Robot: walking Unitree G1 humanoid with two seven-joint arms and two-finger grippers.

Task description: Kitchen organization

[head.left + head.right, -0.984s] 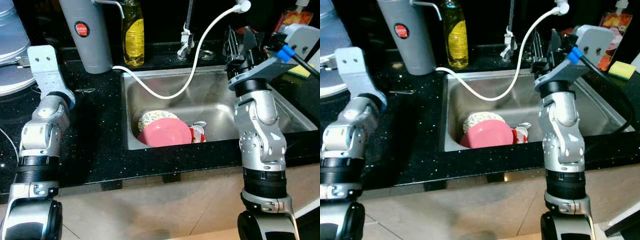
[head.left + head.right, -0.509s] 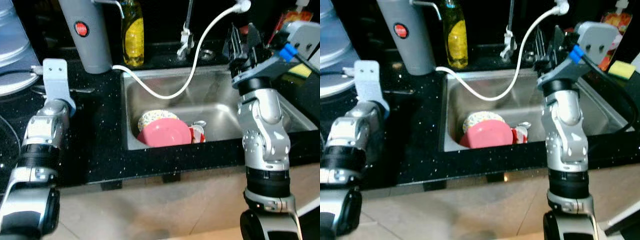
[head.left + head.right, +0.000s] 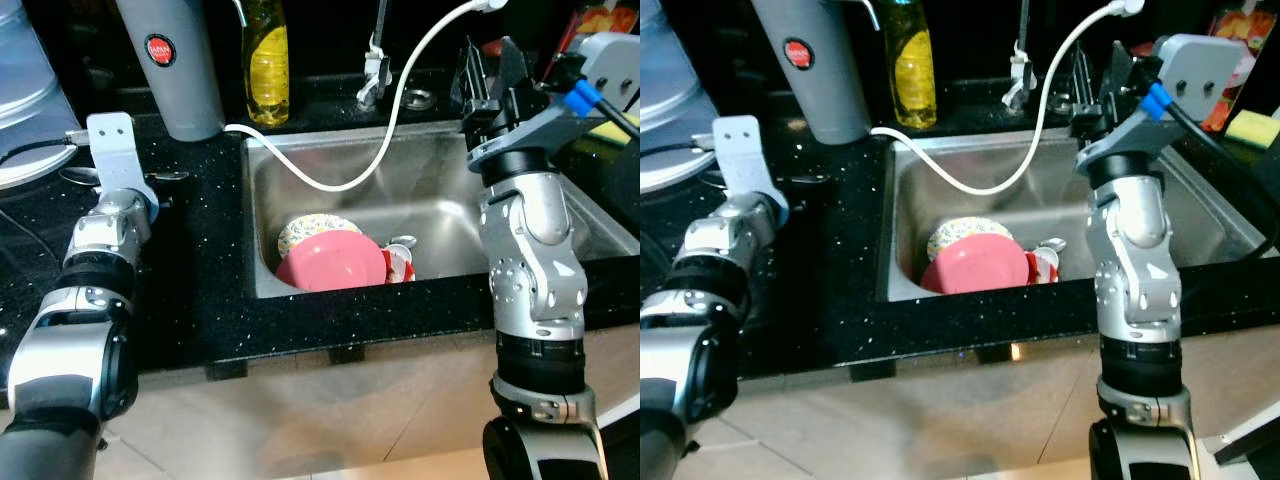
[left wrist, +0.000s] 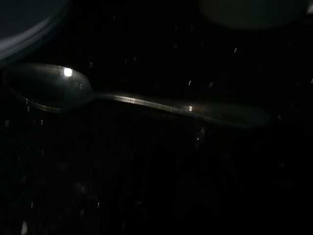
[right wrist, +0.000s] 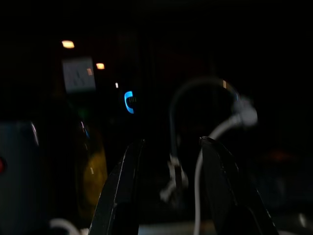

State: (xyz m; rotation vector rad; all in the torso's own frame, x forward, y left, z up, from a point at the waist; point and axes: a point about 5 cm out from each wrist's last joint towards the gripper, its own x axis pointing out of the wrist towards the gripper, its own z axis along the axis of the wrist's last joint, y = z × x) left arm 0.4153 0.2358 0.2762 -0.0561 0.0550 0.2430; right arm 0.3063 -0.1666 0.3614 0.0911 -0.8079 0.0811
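A spoon (image 4: 132, 100) lies on the black worktop (image 3: 200, 290) below the left claw, fingers unseen; the right claw (image 5: 171, 191), fingers spread, is raised over the sink (image 3: 440, 215) that holds a pink plate (image 3: 332, 262).

black speckled counter (image 3: 200, 290) | spoon (image 4: 132, 100), grey canister (image 3: 180, 70), yellow bottle (image 3: 265, 60) | sponge (image 3: 1252, 128), probably

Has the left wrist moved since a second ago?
Yes. The left wrist bracket has swung toward the robot's right and nearer the grey canister, ending over the spoon on the black counter. The sink barely shifts, so it's arm motion.
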